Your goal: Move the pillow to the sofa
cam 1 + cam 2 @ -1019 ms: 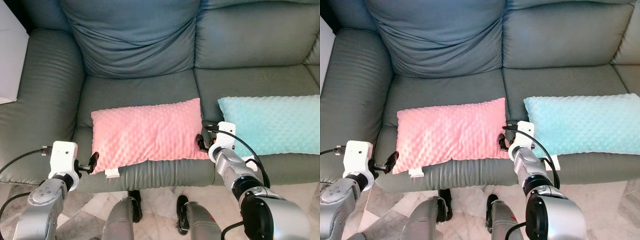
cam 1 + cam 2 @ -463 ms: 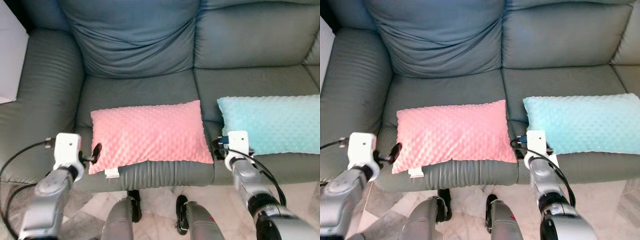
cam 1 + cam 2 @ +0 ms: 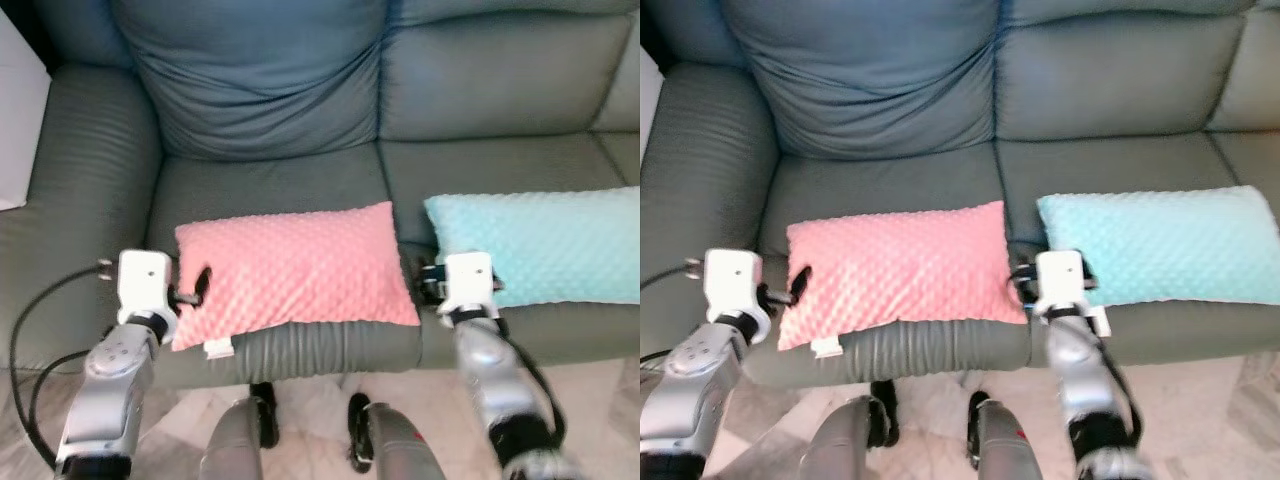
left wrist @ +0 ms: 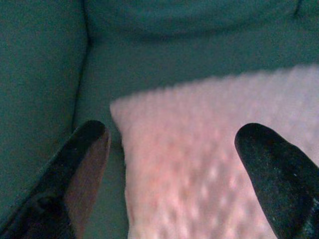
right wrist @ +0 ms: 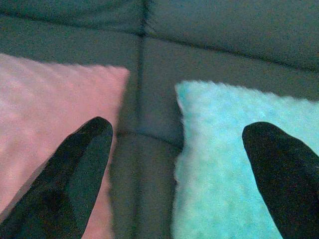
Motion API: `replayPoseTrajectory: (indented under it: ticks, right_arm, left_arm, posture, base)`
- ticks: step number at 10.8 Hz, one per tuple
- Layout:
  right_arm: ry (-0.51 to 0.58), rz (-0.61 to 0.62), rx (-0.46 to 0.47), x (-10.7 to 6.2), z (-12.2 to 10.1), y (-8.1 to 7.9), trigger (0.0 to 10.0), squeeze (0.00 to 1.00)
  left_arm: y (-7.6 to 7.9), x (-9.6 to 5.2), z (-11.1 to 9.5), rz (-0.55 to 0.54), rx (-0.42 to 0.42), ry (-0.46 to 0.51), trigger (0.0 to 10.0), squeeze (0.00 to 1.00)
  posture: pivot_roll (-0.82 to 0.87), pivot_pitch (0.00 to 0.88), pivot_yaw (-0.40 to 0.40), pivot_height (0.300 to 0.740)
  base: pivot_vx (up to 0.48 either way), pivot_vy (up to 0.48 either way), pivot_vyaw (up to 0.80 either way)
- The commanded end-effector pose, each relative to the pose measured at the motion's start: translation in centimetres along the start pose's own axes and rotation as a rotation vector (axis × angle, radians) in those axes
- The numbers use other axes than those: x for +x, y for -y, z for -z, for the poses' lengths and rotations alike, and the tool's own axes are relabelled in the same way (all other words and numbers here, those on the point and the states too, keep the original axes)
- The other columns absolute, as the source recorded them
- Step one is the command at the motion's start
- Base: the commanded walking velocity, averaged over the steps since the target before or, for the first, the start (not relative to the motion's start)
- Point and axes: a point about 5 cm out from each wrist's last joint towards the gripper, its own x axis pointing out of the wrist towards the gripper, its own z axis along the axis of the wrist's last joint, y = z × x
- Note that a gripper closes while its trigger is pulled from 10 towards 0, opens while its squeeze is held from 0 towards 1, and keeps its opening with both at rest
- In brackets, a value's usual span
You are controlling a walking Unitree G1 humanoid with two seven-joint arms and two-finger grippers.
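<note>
The jaws of both grippers are spread wide and pinch nothing. The left gripper (image 3: 200, 287) is at the left short edge of the pink pillow (image 3: 292, 266), low over the front of the seat; in the left wrist view one black finger (image 4: 84, 164) is over the dark sofa beside the pillow's corner and the other finger (image 4: 276, 169) is over the pink fabric, so the corner of the pillow is seen between them. If they touch the fabric, I cannot tell. The right gripper (image 3: 428, 280) is at the gap between the pink pillow and the turquoise pillow (image 3: 540, 245); in the right wrist view one finger (image 5: 79, 179) is before the edge of the pink pillow and the other (image 5: 284, 174) is before the turquoise one, with the seam between the two seat cushions in the middle.

The pink pillow lies flat on the left seat cushion of the grey-green sofa (image 3: 270, 90), its front edge a little over the front of the seat, a small white tag (image 3: 217, 349) hanging at its front left corner. The turquoise pillow lies on the right seat cushion, near the pink one but apart from it. Below the sofa a marbled floor (image 3: 320, 400) is seen, and a white object (image 3: 18, 120) stands at the far left
</note>
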Motion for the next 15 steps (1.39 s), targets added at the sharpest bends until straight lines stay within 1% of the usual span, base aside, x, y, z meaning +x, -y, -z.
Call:
replayPoseTrajectory:
  ticks: [1, 2, 3, 4, 5, 6, 8, 9, 10, 11, 12, 13, 14, 15]
  right_arm:
    - [0.003, -0.032, 0.006, -0.6, 0.2, -0.9, 10.0, 0.0]
    - [0.061, -0.072, 0.016, -0.7, -1.1, -1.7, 10.0, 0.0]
    - [0.086, -0.082, 0.023, -0.9, -1.8, -1.9, 10.0, 0.0]
    - [0.147, -0.063, -0.017, -1.4, -3.7, -1.1, 10.0, 0.0]
    - [0.152, -0.047, -0.016, -1.1, -4.4, -0.4, 10.0, 0.0]
    - [0.145, -0.028, -0.011, -1.5, -4.8, 0.3, 10.0, 0.0]
    - [0.18, -0.012, -0.051, -2.4, -5.6, 0.9, 10.0, 0.0]
    - [0.165, 0.046, -0.041, -3.0, -5.5, 1.5, 10.0, 0.0]
    - [0.167, 0.101, -0.039, -3.7, -5.5, 1.8, 10.0, 0.0]
    - [0.18, 0.103, -0.042, -3.9, -5.6, 1.7, 10.0, 0.0]
    - [0.158, 0.126, -0.009, -4.3, -5.5, 1.4, 10.0, 0.0]
    - [0.141, 0.117, 0.015, -4.6, -5.4, 1.1, 10.0, 0.0]
    - [0.136, 0.09, 0.022, -4.7, -5.3, 0.6, 10.0, 0.0]
    - [0.14, 0.079, 0.016, -4.5, -5.4, 0.6, 10.0, 0.0]
  left_arm:
    - [-1.2, -0.7, 0.2, -0.075, -0.011, 0.015, 10.0, 0.0]
    - [-1.8, -0.7, 0.1, -0.126, -0.016, 0.029, 10.0, 0.0]
    - [-2.0, -0.7, 0.1, -0.145, -0.006, 0.041, 10.0, 0.0]
    - [-1.9, -0.3, -0.4, -0.152, 0.003, 0.075, 10.0, 0.0]
    - [-1.5, 0.2, -0.7, -0.128, 0.0, 0.087, 10.0, 0.0]
    - [-0.7, 0.7, -0.9, -0.099, -0.006, 0.102, 10.0, 0.0]
    - [0.7, 1.3, -1.0, -0.059, -0.021, 0.111, 10.0, 0.0]
    - [1.3, 1.3, -0.8, -0.076, -0.011, 0.122, 10.0, 0.0]
    - [1.2, 0.7, -0.5, -0.103, -0.011, 0.143, 10.0, 0.0]
    - [1.3, 0.4, -0.7, -0.115, -0.014, 0.161, 10.0, 0.0]
    - [2.1, -0.2, -1.2, -0.091, -0.031, 0.198, 10.0, 0.0]
    - [2.8, -0.4, -1.1, -0.058, -0.038, 0.189, 10.0, 0.0]
    - [3.0, -0.1, -0.9, -0.068, -0.038, 0.16, 10.0, 0.0]
    - [3.0, 0.2, -0.8, -0.081, -0.049, 0.141, 10.0, 0.0]
  posture:
    - [-0.03, 0.243, -0.007, 0.74]
    - [-0.02, 0.212, -0.006, 0.74]
    - [-0.03, 0.195, -0.005, 0.74]
    - [-0.04, 0.161, -0.001, 0.74]
    - [-0.06, 0.14, 0.006, 0.74]
    - [-0.08, 0.125, 0.013, 0.74]
    - [-0.11, 0.087, 0.013, 0.74]
    - [-0.11, 0.066, 0.0, 0.74]
    - [-0.1, 0.055, -0.015, 0.74]
    - [-0.1, 0.052, -0.021, 0.74]
    - [-0.09, 0.047, -0.032, 0.74]
    - [-0.09, 0.046, -0.041, 0.74]
    - [-0.1, 0.045, -0.047, 0.74]
    - [-0.1, 0.046, -0.051, 0.74]
  base:
    - [0.0, 0.0, 0.0]
    - [0.0, 0.0, 0.0]
    - [0.0, 0.0, 0.0]
    - [0.0, 0.0, 0.0]
    - [0.0, 0.0, 0.0]
    - [0.0, 0.0, 0.0]
    - [0.0, 0.0, 0.0]
    - [0.0, 0.0, 0.0]
    - [0.0, 0.0, 0.0]
    - [0.0, 0.0, 0.0]
    - [0.0, 0.0, 0.0]
    - [0.0, 0.0, 0.0]
    - [0.0, 0.0, 0.0]
    - [0.0, 0.0, 0.0]
